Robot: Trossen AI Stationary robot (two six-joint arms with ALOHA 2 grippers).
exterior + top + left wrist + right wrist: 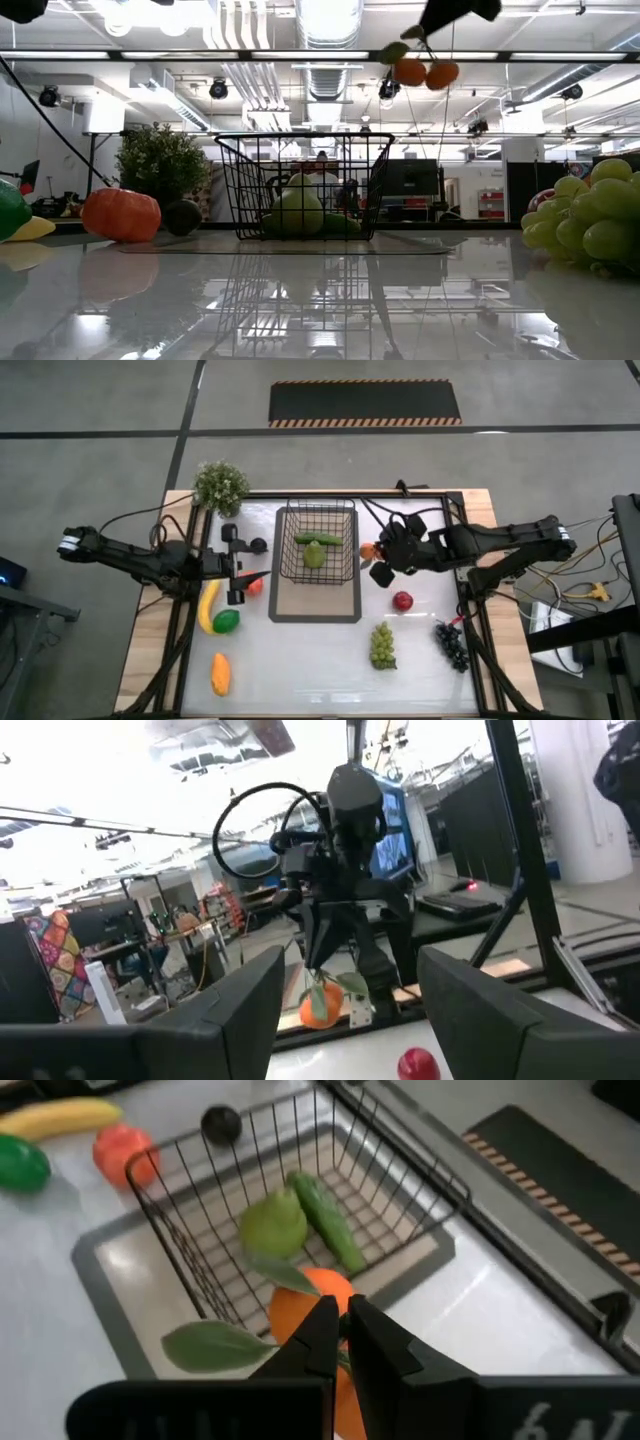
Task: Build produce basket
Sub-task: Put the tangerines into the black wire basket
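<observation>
The right hand [342, 1330] is pinched tight on the leafy stem of the oranges [312, 1305], dangling them in the air just beside the basket [317, 546], where a pear [314, 555] and cucumber [317, 540] already lie. I'd carry them fully over the rim and lower before letting go. The left hand [236, 567] waits half-open near the tomato [255, 586].

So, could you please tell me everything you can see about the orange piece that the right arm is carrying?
The orange piece looks like two small, round, glossy plastic oranges joined on a stem with green leaves. The right gripper has its jaws shut on the stem, so the fruit hangs in the air, touching nothing else. It is beside the basket, at its right side, above the table and not yet inside.
</observation>
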